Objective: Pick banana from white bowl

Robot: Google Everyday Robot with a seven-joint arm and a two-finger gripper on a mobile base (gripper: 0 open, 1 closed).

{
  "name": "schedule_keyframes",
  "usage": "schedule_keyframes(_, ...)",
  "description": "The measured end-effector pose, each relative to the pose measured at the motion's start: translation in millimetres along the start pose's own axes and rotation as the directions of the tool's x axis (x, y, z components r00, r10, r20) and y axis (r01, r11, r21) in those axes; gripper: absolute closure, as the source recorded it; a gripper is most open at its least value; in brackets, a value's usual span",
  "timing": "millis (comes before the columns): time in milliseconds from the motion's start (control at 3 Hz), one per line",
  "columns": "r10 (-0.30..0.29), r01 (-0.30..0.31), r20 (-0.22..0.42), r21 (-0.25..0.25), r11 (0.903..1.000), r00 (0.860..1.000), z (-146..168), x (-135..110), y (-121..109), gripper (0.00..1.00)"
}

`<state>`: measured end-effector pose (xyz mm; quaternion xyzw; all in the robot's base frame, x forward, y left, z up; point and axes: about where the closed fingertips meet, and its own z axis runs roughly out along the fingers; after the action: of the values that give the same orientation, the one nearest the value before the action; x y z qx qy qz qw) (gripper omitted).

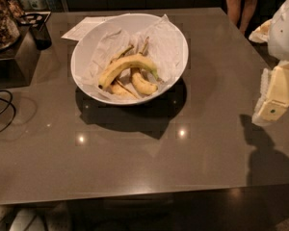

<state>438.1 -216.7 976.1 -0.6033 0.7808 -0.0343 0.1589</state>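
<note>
— Where was the banana [127, 66]?
— Inside the white bowl [82, 47], lying on crinkled paper [166, 42], well apart from the gripper [274, 102] and to its left in the camera view.
— Anything beside it?
— A stubby banana [143, 84] touching it on the gripper's side, and browned peel pieces [120, 90] beneath.
— And the gripper?
— It hung by the brown table's [135, 158] right edge, away from the bowl. It was open, not clenched.
</note>
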Motion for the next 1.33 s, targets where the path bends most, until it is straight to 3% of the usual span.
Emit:
schedule_keyframes(333, 0.0, 0.0, 0.0, 0.0, 1.0, 1.0, 0, 0, 0, 0.0)
schedule_keyframes(667, -0.021, 0.021, 0.001, -0.013, 0.9997, 1.0, 1, -15, -6, 0.0)
schedule_keyframes(1000, -0.072, 0.071, -0.008, -0.038, 0.9967, 0.997, 8, -39, -18, 0.0)
schedule_keyframes(1333, -0.173, 0.171, -0.037, -0.053, 0.9839, 0.984, 20, -74, -27, 0.0)
